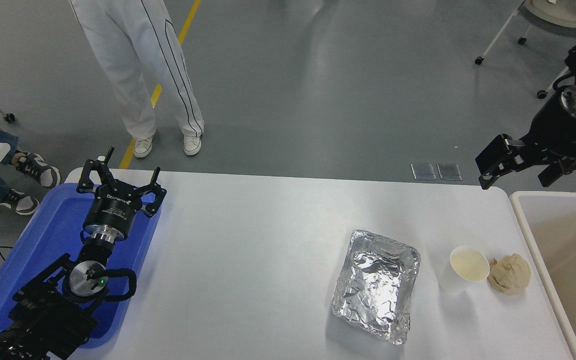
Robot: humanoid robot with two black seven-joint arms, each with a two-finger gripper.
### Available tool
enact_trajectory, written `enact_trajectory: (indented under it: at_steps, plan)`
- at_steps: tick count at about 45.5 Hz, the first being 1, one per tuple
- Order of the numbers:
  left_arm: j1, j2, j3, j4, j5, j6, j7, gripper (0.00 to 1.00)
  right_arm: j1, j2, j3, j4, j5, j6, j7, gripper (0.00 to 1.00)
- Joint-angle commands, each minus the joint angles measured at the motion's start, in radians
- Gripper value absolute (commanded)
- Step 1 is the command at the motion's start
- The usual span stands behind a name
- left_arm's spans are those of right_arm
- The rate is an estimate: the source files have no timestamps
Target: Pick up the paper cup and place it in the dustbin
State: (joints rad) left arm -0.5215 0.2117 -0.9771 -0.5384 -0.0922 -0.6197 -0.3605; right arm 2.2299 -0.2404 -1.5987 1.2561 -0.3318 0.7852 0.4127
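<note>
We kept our right gripper point(520, 166) high beyond the table's point(248, 250) far right corner, empty, its fingers spread apart, well away from the cup point(463, 268); the cup stood upright on the table, mouth up, between the foil tray point(377, 285) on its left and the tan paper ball point(509, 273) just beside it on its right; the bin point(518, 210) stood against the table's right edge, near the ball; our left gripper point(120, 182) sat parked over the blue tray point(28, 250) at the lower left, fingers splayed and holding nothing; a person in white trousers point(143, 75) stood past the far edge.
</note>
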Motion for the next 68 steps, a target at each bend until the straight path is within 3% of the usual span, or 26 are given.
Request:
enact_trajectory:
  at_steps: [1,23,31,44,68]
  plan:
    - [0.0,0.0,0.0,0.0,0.0,0.0,0.0,1.0,0.002,-0.002,-0.02,0.0,0.039,0.0,-0.026,1.0]
    - [0.0,0.0,0.0,0.0,0.0,0.0,0.0,1.0,-0.173,-0.016,0.032,-0.009,0.04,-0.001,-0.026,0.98]
    - [0.0,0.0,0.0,0.0,0.0,0.0,0.0,1.0,-0.271,-0.028,0.042,-0.009,0.04,-0.194,-0.026,0.97]
    - [0.0,0.0,0.0,0.001,0.0,0.0,0.0,1.0,-0.371,-0.027,0.077,-0.014,0.036,-0.331,-0.026,0.96]
    - [-0.002,0.0,0.0,0.0,0.0,0.0,0.0,1.0,-0.633,-0.017,0.141,-0.147,0.04,-0.426,-0.037,0.96]
